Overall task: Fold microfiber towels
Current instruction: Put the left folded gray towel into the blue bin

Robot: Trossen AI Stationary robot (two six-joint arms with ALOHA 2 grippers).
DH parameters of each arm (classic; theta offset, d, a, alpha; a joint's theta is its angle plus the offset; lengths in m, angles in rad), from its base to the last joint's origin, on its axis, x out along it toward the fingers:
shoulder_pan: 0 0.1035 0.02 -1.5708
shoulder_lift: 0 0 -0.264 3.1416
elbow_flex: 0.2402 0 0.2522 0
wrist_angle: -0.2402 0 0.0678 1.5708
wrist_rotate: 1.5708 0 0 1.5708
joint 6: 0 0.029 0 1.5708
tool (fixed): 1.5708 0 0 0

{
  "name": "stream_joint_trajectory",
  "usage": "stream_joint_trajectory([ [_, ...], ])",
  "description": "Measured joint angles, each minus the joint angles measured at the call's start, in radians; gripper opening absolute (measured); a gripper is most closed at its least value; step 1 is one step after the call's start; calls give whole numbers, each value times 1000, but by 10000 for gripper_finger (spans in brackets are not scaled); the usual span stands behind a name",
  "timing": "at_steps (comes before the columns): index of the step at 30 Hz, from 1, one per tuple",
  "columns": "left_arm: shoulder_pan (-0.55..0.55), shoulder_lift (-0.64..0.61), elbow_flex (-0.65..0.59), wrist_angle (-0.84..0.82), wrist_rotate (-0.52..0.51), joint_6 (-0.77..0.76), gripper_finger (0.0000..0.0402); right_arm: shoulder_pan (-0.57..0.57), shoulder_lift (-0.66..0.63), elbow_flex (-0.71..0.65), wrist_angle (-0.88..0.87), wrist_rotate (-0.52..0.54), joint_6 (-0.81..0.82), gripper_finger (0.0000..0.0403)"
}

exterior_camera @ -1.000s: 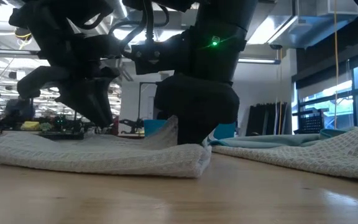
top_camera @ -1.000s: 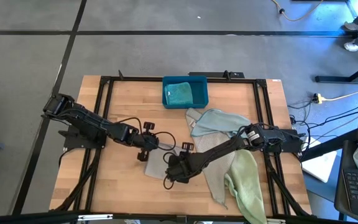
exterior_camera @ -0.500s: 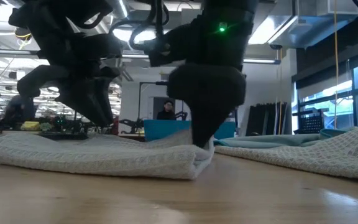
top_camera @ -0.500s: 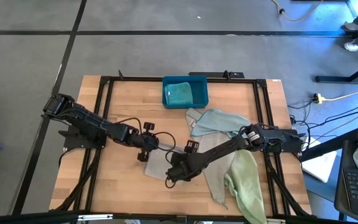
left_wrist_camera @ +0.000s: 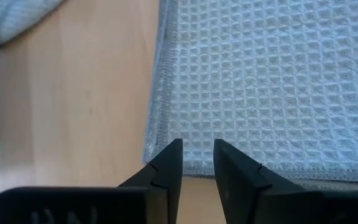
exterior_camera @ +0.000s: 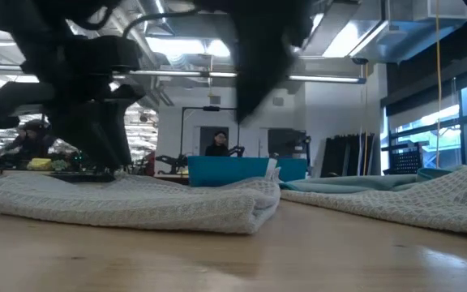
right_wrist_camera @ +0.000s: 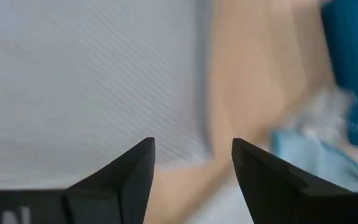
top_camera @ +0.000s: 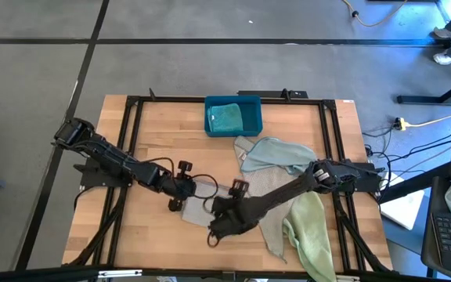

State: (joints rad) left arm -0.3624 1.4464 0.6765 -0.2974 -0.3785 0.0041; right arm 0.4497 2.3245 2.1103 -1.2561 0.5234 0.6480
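Now right gripper (right_wrist_camera: 191, 163) open-jawed above grey towel (right_wrist_camera: 86, 81) — empty.

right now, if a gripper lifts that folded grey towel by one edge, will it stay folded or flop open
Probably flop open. The grey towel is thin waffle-weave cloth whose fold sags softly at its end in the low view, so it looks limp. It likely weighs little, lying flat in two loose layers. Its textured weave should grip rather than slip, though a single-edge pinch may catch only the top layer.
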Motion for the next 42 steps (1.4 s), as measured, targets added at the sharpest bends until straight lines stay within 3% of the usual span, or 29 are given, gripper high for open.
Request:
stream_joint_trajectory([
  [4, -61, 0, -2, -11, -72, -41, 78, 38, -5, 60, 139, 7, -73, 216],
  [15, -275, -48, -3, -64, -244, -218, 78, 128, 78, 60, 398, -69, -54, 216],
  [20, -356, -112, -3, -64, -298, -266, 78, 158, 141, 58, 378, -53, -60, 216],
  [26, -427, -141, -3, -74, -368, -312, 78, 176, 149, 59, 304, 69, -81, 216],
  [42, -443, -140, -3, -119, -364, -361, 78, 173, 230, 60, 272, 68, -133, 216],
])
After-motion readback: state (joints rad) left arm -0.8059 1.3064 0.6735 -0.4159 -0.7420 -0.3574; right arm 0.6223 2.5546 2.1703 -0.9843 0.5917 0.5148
